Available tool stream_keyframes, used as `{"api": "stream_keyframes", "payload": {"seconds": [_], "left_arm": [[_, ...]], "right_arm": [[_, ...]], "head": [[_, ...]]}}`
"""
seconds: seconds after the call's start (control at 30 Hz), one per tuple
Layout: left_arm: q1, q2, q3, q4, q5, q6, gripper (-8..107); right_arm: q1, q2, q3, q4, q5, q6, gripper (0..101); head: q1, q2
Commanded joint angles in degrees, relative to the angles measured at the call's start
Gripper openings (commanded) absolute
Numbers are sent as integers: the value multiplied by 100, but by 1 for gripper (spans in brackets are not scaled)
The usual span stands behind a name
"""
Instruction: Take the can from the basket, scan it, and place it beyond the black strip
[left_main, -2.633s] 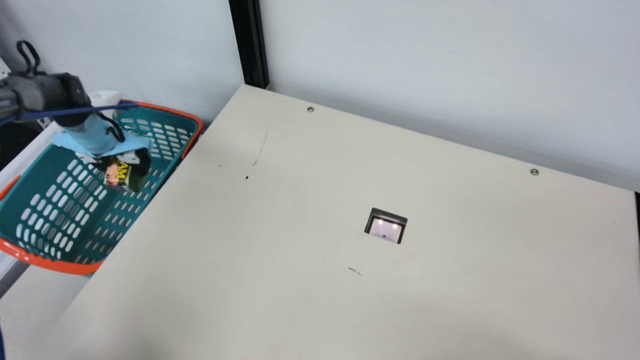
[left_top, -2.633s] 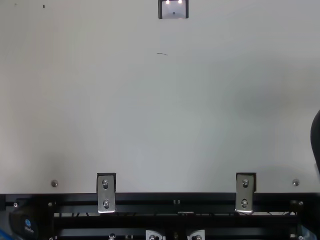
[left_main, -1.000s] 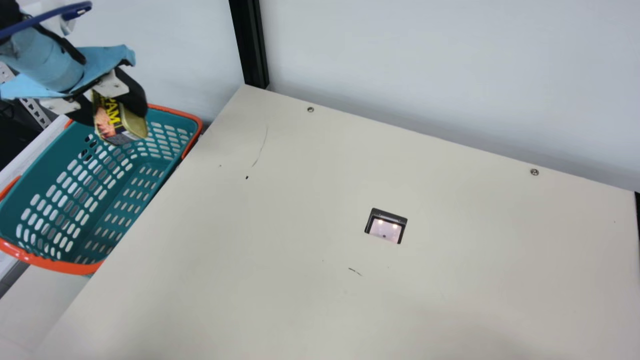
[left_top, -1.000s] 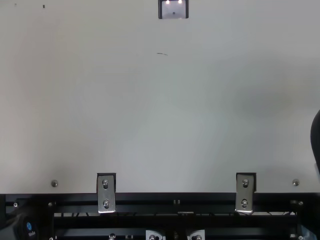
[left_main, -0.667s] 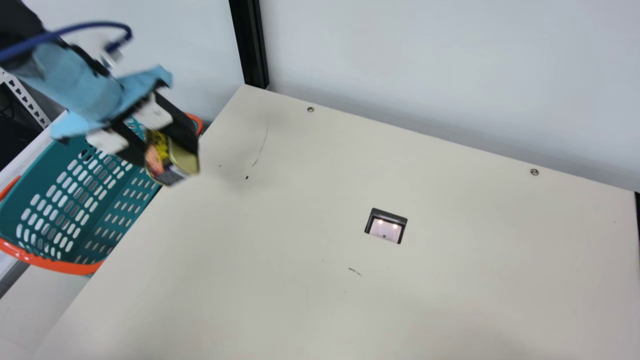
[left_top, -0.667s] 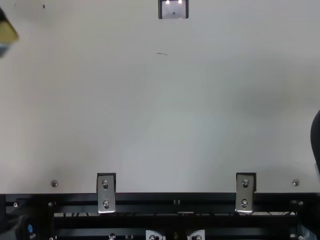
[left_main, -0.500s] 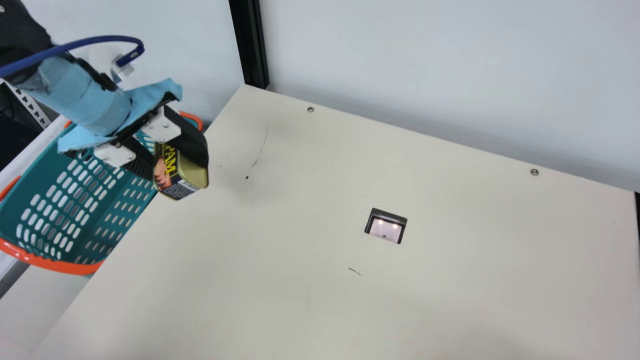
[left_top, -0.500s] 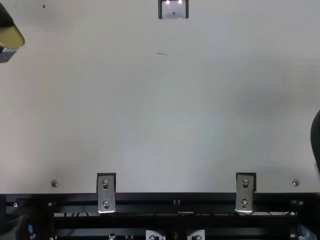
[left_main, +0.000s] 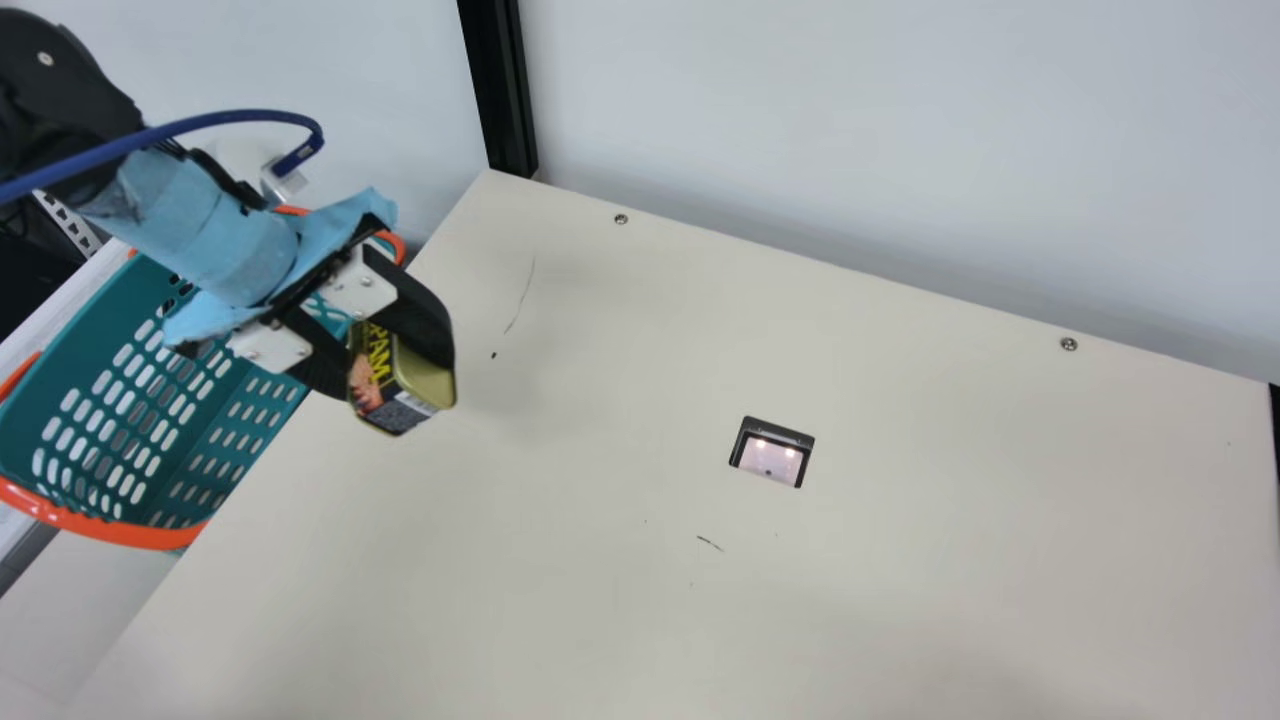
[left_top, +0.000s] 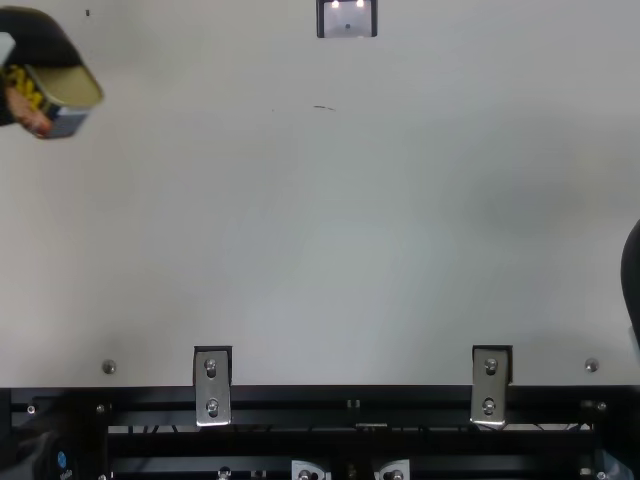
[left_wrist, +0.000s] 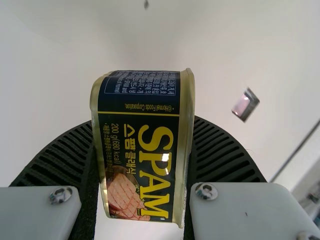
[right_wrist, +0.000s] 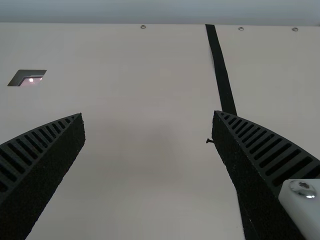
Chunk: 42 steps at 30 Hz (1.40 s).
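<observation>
Cream tabletop (left_main: 900, 600) lies under the meat can (left_main: 402, 405); the left gripper (left_main: 398, 379) hugs it, its fingers apart just as wide as the can; the right gripper (right_wrist: 148, 114) is wide open, holding nothing; the main view shows the green basket (left_main: 110, 528), the right wrist view the black strip (right_wrist: 221, 75); big yellow letters (left_wrist: 157, 172) mark the dark label (left_wrist: 145, 89).

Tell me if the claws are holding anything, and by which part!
The left claw holds the can by its two flat ends. The right claw is open, holding nothing.
</observation>
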<state>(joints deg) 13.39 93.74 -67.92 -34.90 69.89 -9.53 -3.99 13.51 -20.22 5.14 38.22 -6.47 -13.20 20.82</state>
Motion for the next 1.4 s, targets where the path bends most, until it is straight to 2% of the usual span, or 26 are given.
{"api": "stream_keyframes", "payload": {"seconds": [0.0,0.27,0.47,0.63,1.37], "left_arm": [[-45,-37,122,-468,1,16,10],[-170,-266,512,-1348,1,-59,10],[-516,-453,1075,-2003,1,-277,10],[-667,-724,1292,-2052,1,-759,10],[-682,-726,1286,-2046,-6,-763,10]], "right_arm": [[0,0,0,0,0,0,101],[0,0,0,0,0,0,101],[0,0,0,0,0,0,101],[0,0,0,0,0,0,101],[0,0,0,0,0,0,101]], "head": [[-146,-3],[-146,-3],[-146,-3],[-146,-3],[-146,-3]]}}
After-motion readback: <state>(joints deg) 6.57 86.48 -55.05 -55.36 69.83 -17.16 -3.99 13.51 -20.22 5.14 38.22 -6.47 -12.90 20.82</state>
